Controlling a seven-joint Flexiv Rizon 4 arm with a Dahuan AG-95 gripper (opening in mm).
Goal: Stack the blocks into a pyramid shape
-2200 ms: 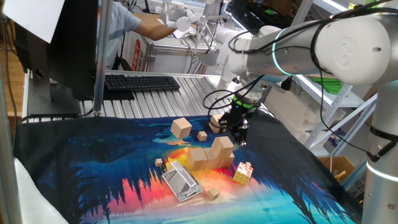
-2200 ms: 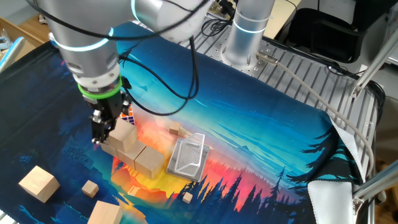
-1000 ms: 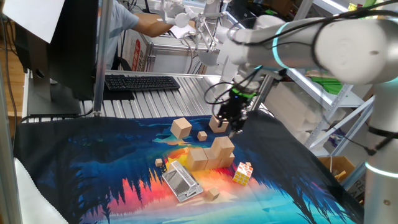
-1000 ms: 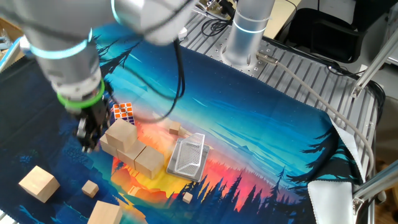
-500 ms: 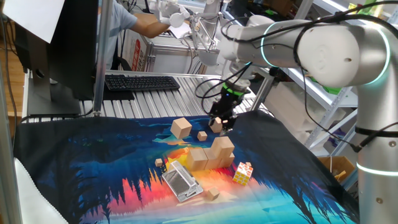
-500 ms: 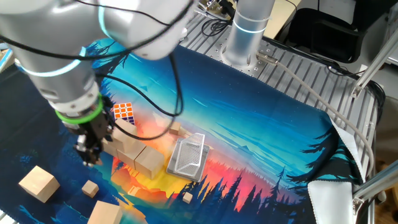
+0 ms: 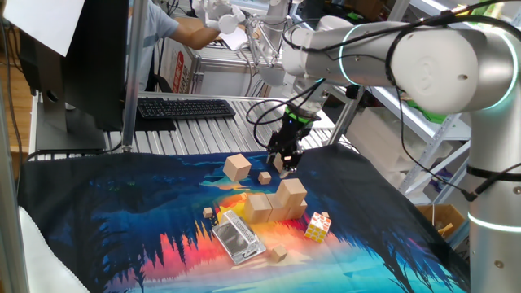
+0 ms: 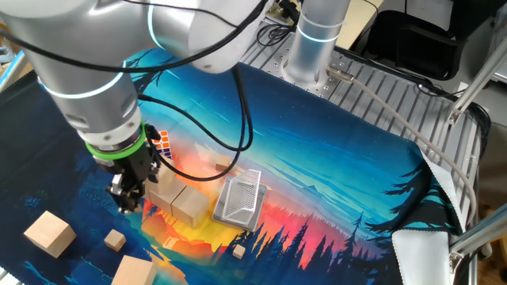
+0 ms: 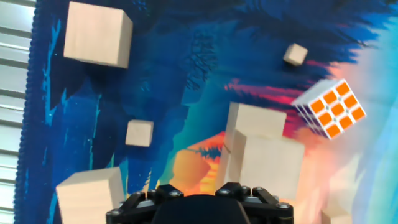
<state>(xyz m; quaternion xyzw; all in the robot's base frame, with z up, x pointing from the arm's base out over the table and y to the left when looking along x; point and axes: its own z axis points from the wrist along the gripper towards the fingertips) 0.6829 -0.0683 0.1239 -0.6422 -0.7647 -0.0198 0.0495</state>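
Blocks: six in all. Four are clustered (image 7: 291, 192) mid-bench, three side by side with one on top; two lie loose (image 7: 237, 167) toward the far edge.
End effector (image 7: 284, 165): mine, hanging over the loose pair. My fingers are partly apart.
Small cubes (image 7: 264, 177): four.
Puzzle cube (image 7: 318, 226): one.
Metal grid (image 7: 238, 238): one.

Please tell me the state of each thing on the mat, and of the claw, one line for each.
Base blocks: side by side on the mat, touching.
Top block: stacked on the base blocks.
Loose blocks: lying apart on the mat, not stacked.
Puzzle cube: on the mat, apart from the stack.
Claw: pointing down, nothing seen in it; partly open.
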